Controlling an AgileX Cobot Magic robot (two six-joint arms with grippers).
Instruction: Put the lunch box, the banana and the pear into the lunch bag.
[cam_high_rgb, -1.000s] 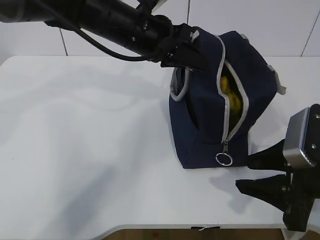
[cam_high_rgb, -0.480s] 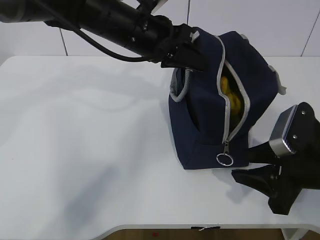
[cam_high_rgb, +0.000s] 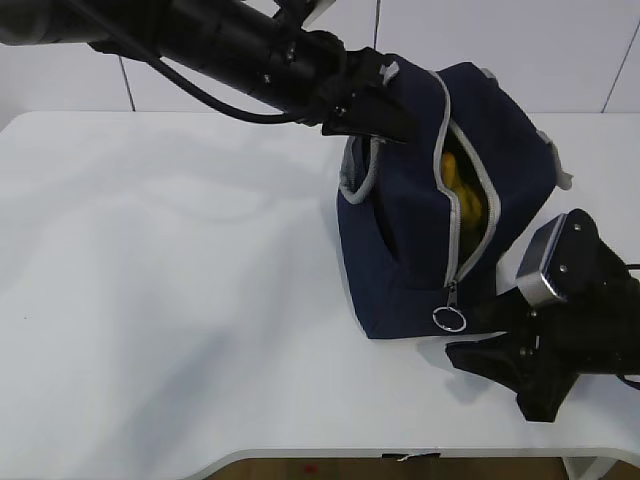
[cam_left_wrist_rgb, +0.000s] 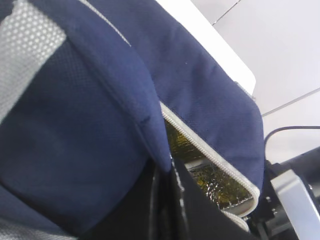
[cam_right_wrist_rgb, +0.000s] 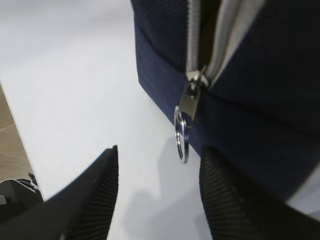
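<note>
The navy lunch bag (cam_high_rgb: 420, 250) stands right of centre on the white table, its grey zipper partly open. Yellow fruit (cam_high_rgb: 465, 195) shows through the opening; I cannot tell the banana from the pear. The lunch box is hidden. My left gripper (cam_high_rgb: 398, 122) is shut on the bag's top fabric edge (cam_left_wrist_rgb: 150, 120), its jaws (cam_left_wrist_rgb: 167, 170) pinching a fold beside the foil lining (cam_left_wrist_rgb: 215, 182). My right gripper (cam_high_rgb: 465, 335) is open, low beside the bag's front corner. The ring pull (cam_right_wrist_rgb: 182, 137) hangs between its fingers (cam_right_wrist_rgb: 102, 182), nearer the right one, untouched. It also shows in the exterior view (cam_high_rgb: 448, 319).
The white table (cam_high_rgb: 180, 300) extends wide to the left of the bag. Its front edge (cam_high_rgb: 330, 455) runs just below my right gripper. A white tiled wall stands behind. A grey webbing handle (cam_high_rgb: 358, 178) hangs on the bag's left side.
My right gripper has moved left and down from the table's front right corner to the ring pull. The left gripper and the bag have not moved.
</note>
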